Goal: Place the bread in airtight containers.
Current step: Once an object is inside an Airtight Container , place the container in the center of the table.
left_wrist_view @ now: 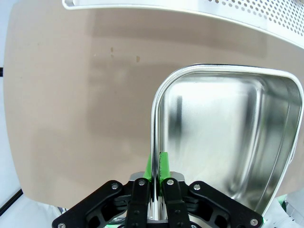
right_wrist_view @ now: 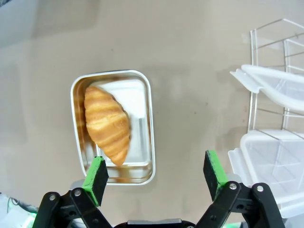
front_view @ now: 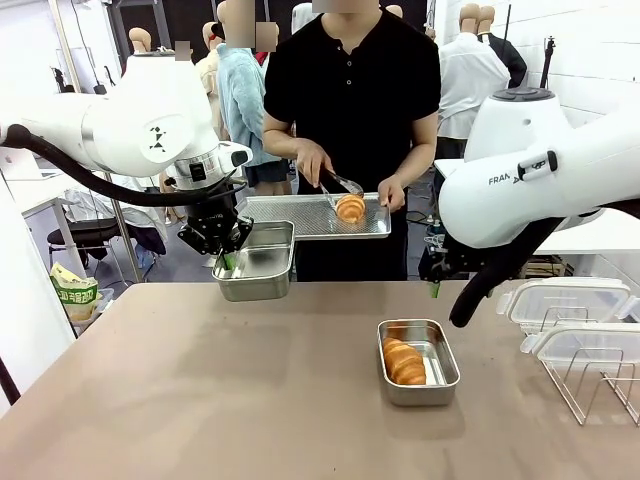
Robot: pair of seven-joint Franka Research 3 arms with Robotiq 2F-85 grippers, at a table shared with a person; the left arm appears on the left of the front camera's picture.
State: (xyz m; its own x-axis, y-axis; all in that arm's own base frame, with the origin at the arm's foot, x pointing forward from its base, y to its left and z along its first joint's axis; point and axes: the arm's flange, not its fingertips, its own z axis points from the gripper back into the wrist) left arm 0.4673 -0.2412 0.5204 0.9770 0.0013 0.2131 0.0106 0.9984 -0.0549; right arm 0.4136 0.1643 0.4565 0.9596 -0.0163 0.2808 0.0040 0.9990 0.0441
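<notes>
1. Green pads of the left gripper [left_wrist_view: 156, 167] are clamped on the rim of an empty, shiny rectangular steel tin [left_wrist_view: 228, 137]. It holds the tin in the air at the left middle of the front view, just below the left end of the tray.
2. The right gripper [right_wrist_view: 156, 173] hangs with its jaws spread wide and nothing between them. It is above the second steel tin [right_wrist_view: 140, 102], which stands on the brown table [front_view: 200, 400] at the lower centre-right of the front view.
3. Done: one golden-brown ridged croissant [right_wrist_view: 107, 123] lies diagonally inside that second tin.
4. Left to do: the other croissant [front_view: 350, 208] sits on a flat perforated metal tray [front_view: 290, 215] at the upper centre.
   - The person's one hand [front_view: 392, 190] grips the tray's edge.
   - The other hand [front_view: 312, 160] holds metal tongs [front_view: 342, 183] just above the pastry.
   - I judge that this croissant is meant for the raised tin.
5. Also left: two clear white-rimmed plastic lids [front_view: 565, 300] rest on a wire rack [front_view: 590, 390] at the right edge of the front view, so neither tin is sealed. The task looks under halfway done.
6. Writing:
   - The letters "FRAN" show on the white right arm [front_view: 540, 190], and the rest of the word is hidden.
   - A green-and-yellow packet [front_view: 75, 292] at the left edge carries print too small to read.
</notes>
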